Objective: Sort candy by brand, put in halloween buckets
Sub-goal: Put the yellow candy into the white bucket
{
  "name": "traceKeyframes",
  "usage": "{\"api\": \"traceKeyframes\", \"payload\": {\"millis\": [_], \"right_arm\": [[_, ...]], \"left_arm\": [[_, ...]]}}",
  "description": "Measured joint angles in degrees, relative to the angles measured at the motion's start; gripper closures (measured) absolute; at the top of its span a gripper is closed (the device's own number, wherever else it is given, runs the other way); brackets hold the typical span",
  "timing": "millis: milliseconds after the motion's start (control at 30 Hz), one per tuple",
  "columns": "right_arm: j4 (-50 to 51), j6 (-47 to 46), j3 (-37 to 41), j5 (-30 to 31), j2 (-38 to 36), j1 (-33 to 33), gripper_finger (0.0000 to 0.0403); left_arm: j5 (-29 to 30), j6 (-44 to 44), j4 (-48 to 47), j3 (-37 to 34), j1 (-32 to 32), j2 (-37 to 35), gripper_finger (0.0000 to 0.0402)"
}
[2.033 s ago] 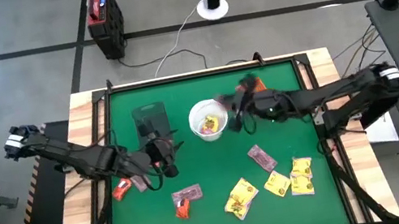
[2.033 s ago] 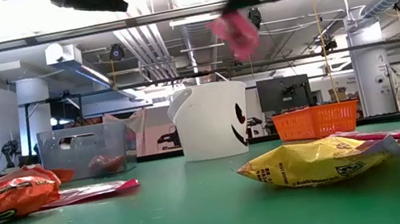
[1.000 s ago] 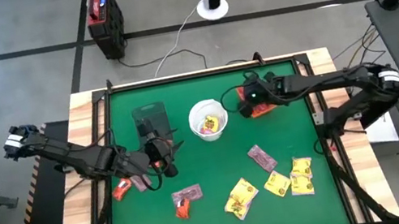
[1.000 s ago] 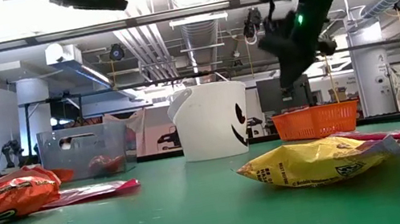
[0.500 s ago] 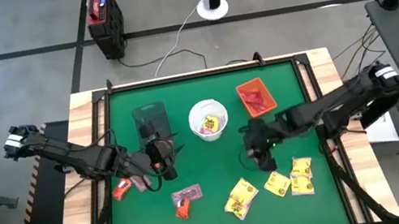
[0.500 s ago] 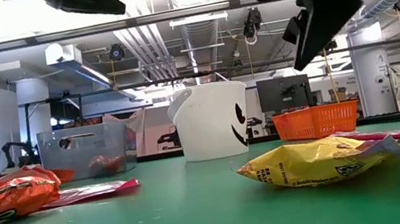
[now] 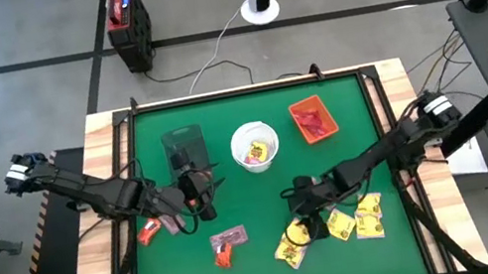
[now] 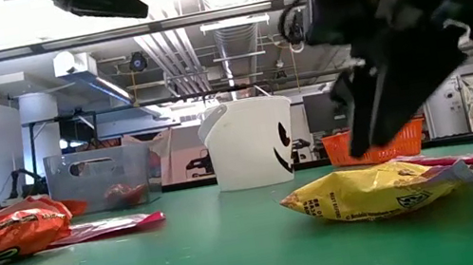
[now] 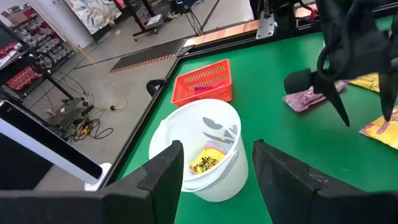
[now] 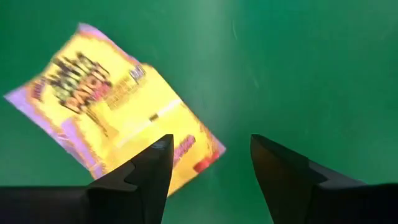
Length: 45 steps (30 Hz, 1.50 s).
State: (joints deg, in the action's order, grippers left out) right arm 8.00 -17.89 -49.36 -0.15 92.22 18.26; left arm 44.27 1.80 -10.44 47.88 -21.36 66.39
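Three buckets [image 7: 254, 145] on green table [image 7: 247, 267], workshop behind.

1. The right gripper [image 7: 305, 217] covers part of the yellow packet [image 7: 293, 243] in the high view.
2. In the low view the same arm blocks part of the orange tray [image 8: 375, 141].
3. The dark tub [image 7: 184, 148] is partly under the left gripper [image 7: 196, 194]; its contents cannot be made out.
4. The print on the yellow packet is too blurred to read in the right wrist view.
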Motion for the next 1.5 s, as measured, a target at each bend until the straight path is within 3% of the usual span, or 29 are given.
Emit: {"api": "traceKeyframes", "payload": {"millis": [300, 533, 667, 867, 933, 1133, 1400, 1500], "right_arm": [[-3.7, -1.6, 0.0, -3.9, 4.1, 0.3, 0.0206], [-4.1, -0.2, -0.2, -2.4, 8.0, 0.3, 0.0212], [-3.9, 1.1, -0.2, -1.0, 10.5, 0.3, 0.0251], [-4.8, 3.7, -0.2, -0.2, 11.8, 0.2, 0.0355], [-5.0, 5.0, -0.2, 0.1, 11.0, 0.2, 0.0383], [-5.6, 7.4, 0.0, 1.4, 5.7, -0.6, 0.0393], [-5.6, 13.2, 0.1, 8.9, -7.2, -2.1, 0.0394], [-6.2, 16.1, 0.2, 14.8, -11.0, -2.7, 0.0394]], "left_arm": [[-1.8, -0.6, 0.1, 0.0, -0.4, 0.0, 0.0226], [-1.8, -1.0, 0.2, -0.3, -0.4, 0.0, 0.0226], [-1.8, -1.3, 0.0, -0.4, -0.4, 0.0, 0.0226], [-1.8, -1.4, 0.1, -0.4, -0.4, 0.0, 0.0226], [-1.8, -1.4, 0.1, -0.4, -0.4, 0.0, 0.0226], [-1.3, -2.2, 0.1, -0.4, -0.4, 0.0, 0.0226], [-1.3, -2.9, 0.3, -0.5, -0.4, 0.0, 0.0226], [-1.3, -3.0, 0.8, -0.5, -0.4, 0.0, 0.0226]]}}
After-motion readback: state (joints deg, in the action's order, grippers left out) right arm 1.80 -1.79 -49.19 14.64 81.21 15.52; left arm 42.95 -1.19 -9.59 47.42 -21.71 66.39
